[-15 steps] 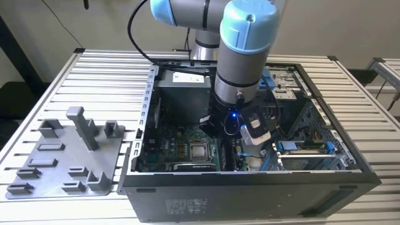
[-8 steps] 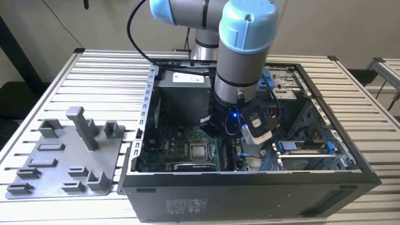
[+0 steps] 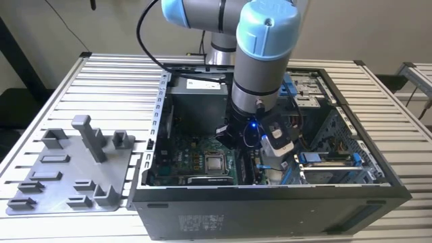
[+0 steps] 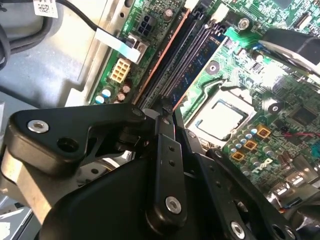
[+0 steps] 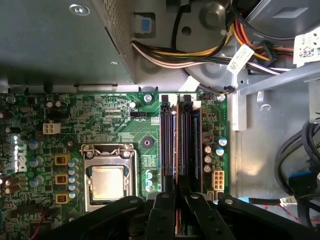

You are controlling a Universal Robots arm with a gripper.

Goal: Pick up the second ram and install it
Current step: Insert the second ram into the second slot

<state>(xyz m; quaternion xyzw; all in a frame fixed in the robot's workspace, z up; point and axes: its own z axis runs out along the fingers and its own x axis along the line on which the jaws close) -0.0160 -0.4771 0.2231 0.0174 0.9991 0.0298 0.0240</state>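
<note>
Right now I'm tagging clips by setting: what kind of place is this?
Probably a robotics lab bench: a slotted aluminium table, an open computer case under the arm, and a grey fixture tray beside it.

- A robotics lab or test workshop, by its fittings, not a home or office.
- The workbench (image 3: 81, 81) is built of ribbed aluminium slats, with bare pale walls behind.
- An open computer case (image 3: 270, 202) sits on it, its motherboard (image 5: 120, 120) exposed.
- A grey fixture tray (image 3: 68, 172) of plastic blocks lies at the bench's edge on the exterior view's left.
- An industrial robot arm (image 3: 263, 55) reaches into the case.
</note>
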